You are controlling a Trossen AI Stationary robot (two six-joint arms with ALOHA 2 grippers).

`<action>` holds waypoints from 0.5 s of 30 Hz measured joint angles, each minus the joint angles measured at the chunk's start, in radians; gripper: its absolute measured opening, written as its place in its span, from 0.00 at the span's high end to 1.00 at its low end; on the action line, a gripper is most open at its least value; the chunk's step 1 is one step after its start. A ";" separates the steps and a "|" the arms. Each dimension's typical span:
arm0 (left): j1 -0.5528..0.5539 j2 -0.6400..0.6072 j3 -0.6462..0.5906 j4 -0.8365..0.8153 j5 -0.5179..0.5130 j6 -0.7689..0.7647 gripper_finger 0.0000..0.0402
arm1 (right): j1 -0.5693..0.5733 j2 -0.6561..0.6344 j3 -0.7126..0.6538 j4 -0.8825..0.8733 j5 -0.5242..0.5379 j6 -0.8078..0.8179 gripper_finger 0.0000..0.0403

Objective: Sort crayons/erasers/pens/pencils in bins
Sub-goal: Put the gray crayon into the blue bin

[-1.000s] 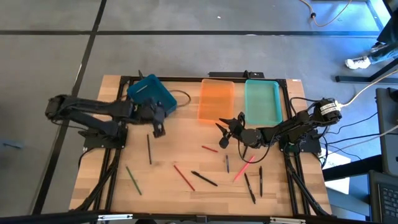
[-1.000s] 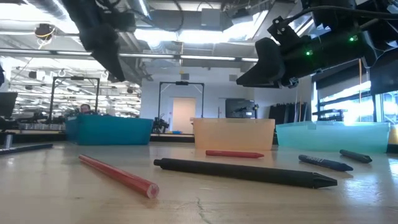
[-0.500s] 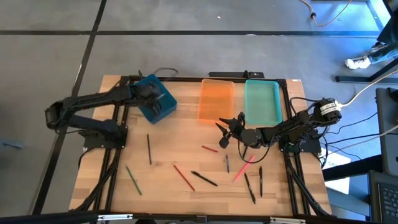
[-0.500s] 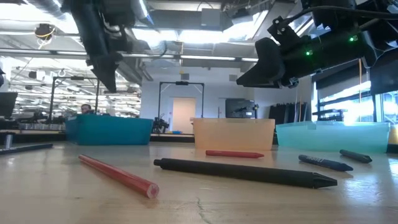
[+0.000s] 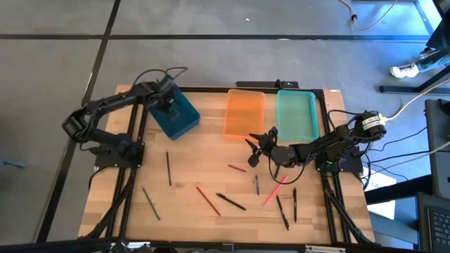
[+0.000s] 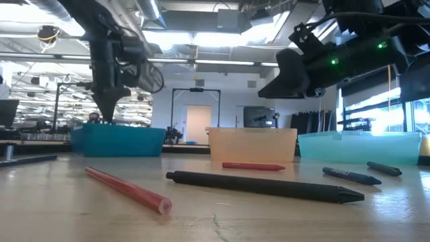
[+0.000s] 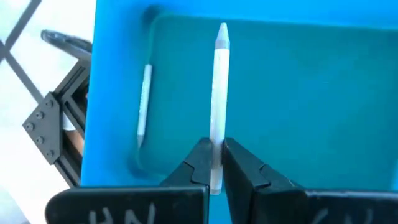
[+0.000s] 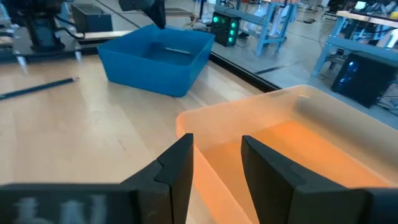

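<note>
Over the blue bin (image 7: 311, 93) my left claw (image 7: 214, 163) pinches a grey pencil (image 7: 219, 99); releasing crooked could bounce it out.

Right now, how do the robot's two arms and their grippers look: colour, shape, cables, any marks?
Both arms are dark, slim and jointed. The left gripper has two black, wedge-shaped fingers; a thin black cable loops above its wrist. The right gripper has the same black angular fingers. Small green lights glow on the right arm, and a white cable runs from its base. I cannot read any markings.
</note>
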 joint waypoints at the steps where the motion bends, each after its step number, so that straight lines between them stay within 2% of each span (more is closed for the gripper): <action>1: 0.010 0.014 0.000 0.009 0.000 0.000 0.96 | 0.000 0.000 0.000 -0.009 0.001 0.002 0.66; 15: 0.166 0.164 -0.099 0.176 0.036 0.060 0.96 | 0.000 0.000 0.000 -0.018 0.001 0.027 0.66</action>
